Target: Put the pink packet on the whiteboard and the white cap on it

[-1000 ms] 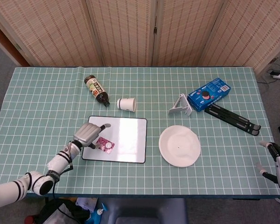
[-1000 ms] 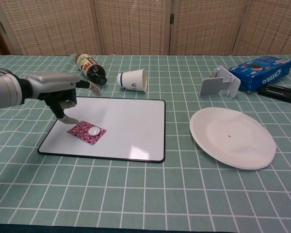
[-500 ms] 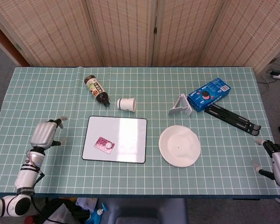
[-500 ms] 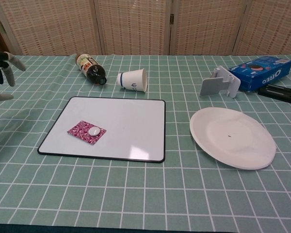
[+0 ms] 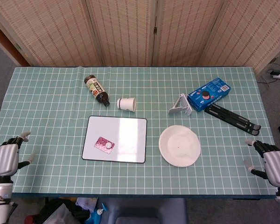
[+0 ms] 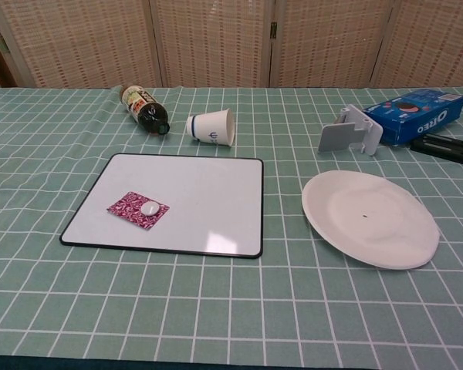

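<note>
Pink packet (image 5: 104, 144) is lying flat on the whiteboard (image 5: 123, 130), toward the board's front-left corner, with the white cap (image 5: 109, 145) sitting on top of it. Same layout is being shown in the chest view: cap (image 6: 149, 206) on packet (image 6: 138, 210), packet fully inside the board's (image 6: 201, 193) black border. Task is being judged as done.

Left hand (image 5: 5, 156) is being held at the tabletop's front-left corner, fingers apart, nothing in it. Right hand (image 5: 274, 165) is being held at the front-right corner, likewise spread and empty. Both are well apart from the board. Neither is being shown in the chest view.

Risks being flagged from here:
- Cap is only resting on the packet, nothing is securing it. Any knock to the board or tablecloth (image 5: 46, 102) is likely to send it sliding or rolling off.
- Packet looks thin and light; a hand being brought back low over the board could drag it across the smooth surface and tip the cap.
- Paper cup (image 5: 127, 104) and bottle (image 5: 97, 90) are lying on their sides just beyond the board's far edge; if nudged, either could roll onto it.
- White plate (image 5: 179, 145) is sitting beside the board's right edge, so a careless right-hand sweep could push it into the board.
</note>
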Tool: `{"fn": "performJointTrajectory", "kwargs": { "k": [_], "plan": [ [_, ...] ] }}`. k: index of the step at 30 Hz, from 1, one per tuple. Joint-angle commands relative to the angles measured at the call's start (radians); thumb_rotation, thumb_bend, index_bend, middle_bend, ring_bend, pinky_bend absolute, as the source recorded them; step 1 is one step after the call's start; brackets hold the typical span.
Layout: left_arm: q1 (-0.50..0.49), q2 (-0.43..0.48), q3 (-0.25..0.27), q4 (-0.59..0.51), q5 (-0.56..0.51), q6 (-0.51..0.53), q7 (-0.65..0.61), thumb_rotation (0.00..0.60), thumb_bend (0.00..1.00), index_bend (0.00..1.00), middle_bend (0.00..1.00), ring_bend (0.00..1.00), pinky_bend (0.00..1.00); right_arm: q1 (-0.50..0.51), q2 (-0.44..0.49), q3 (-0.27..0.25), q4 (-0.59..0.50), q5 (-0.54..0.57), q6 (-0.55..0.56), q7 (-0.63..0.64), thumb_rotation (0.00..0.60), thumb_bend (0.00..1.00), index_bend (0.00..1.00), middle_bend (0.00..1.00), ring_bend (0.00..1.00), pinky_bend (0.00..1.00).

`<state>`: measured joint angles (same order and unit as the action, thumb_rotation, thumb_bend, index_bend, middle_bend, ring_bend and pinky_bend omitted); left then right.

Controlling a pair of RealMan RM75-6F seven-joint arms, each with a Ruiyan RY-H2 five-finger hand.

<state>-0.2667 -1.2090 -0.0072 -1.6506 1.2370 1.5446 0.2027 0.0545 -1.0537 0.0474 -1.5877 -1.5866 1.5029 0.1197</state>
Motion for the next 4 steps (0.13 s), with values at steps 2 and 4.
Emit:
{"fn": "performJointTrajectory", "kwargs": {
  "k": [2,4],
  "plan": [
    [0.057,0.006,0.043,-0.026,0.065,0.051,0.023,0.6,0.24,0.22,0.38,0.35,0.43,-0.001,-0.013,-0.006,0.008,-0.011,0.009,0.005,0.6,0.23,0.27,0.35,0.39,0.43],
    [0.077,0.002,0.048,-0.032,0.085,0.072,0.038,0.6,0.24,0.22,0.38,0.35,0.43,0.0,-0.014,-0.007,0.009,-0.011,0.009,0.003,0.6,0.23,0.27,0.35,0.39,0.43]
  ]
}}
